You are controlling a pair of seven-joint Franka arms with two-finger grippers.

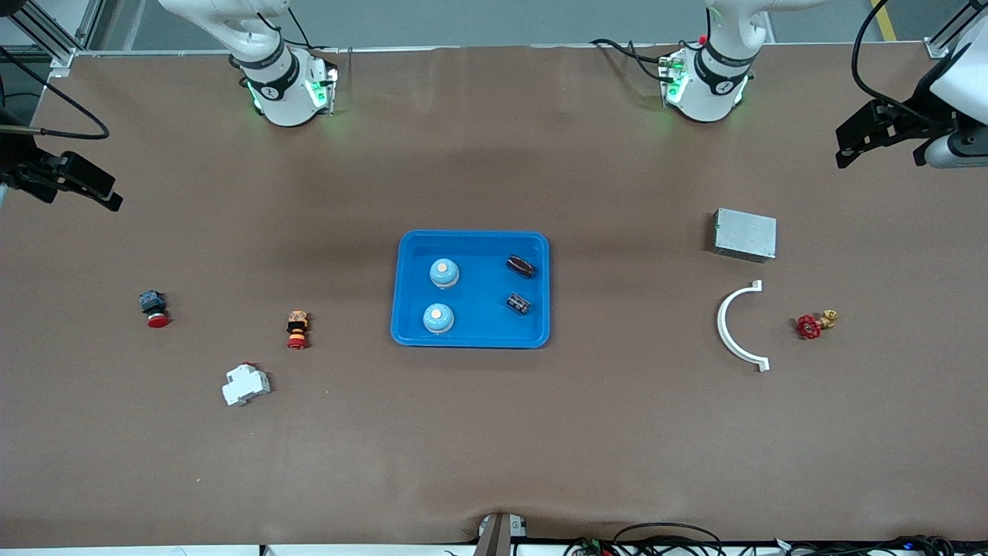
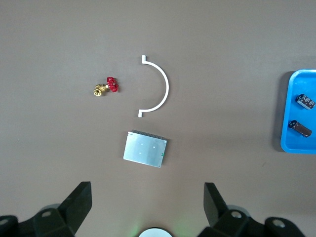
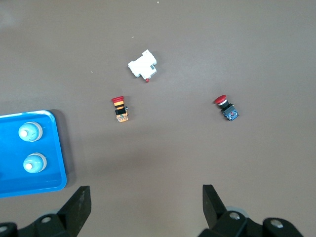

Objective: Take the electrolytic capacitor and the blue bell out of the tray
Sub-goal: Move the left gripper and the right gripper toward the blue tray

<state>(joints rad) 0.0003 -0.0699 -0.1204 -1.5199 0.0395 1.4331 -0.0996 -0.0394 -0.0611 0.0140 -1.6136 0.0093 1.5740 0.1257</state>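
Observation:
A blue tray (image 1: 472,338) lies at the table's middle. In it are two light-blue bells (image 1: 444,272) (image 1: 438,318) at the right arm's end and two dark capacitors (image 1: 520,266) (image 1: 518,303) at the left arm's end. My left gripper (image 1: 857,143) is open and empty, up over the left arm's end of the table (image 2: 147,192). My right gripper (image 1: 96,189) is open and empty, up over the right arm's end (image 3: 145,193). The left wrist view shows the tray's edge (image 2: 296,79) with both capacitors (image 2: 306,101). The right wrist view shows the tray (image 3: 55,148) with both bells (image 3: 30,132).
Toward the left arm's end lie a grey metal box (image 1: 745,234), a white curved piece (image 1: 723,330) and a red-handled valve (image 1: 814,324). Toward the right arm's end lie a red push button (image 1: 154,307), an orange and red button (image 1: 297,330) and a white breaker (image 1: 245,384).

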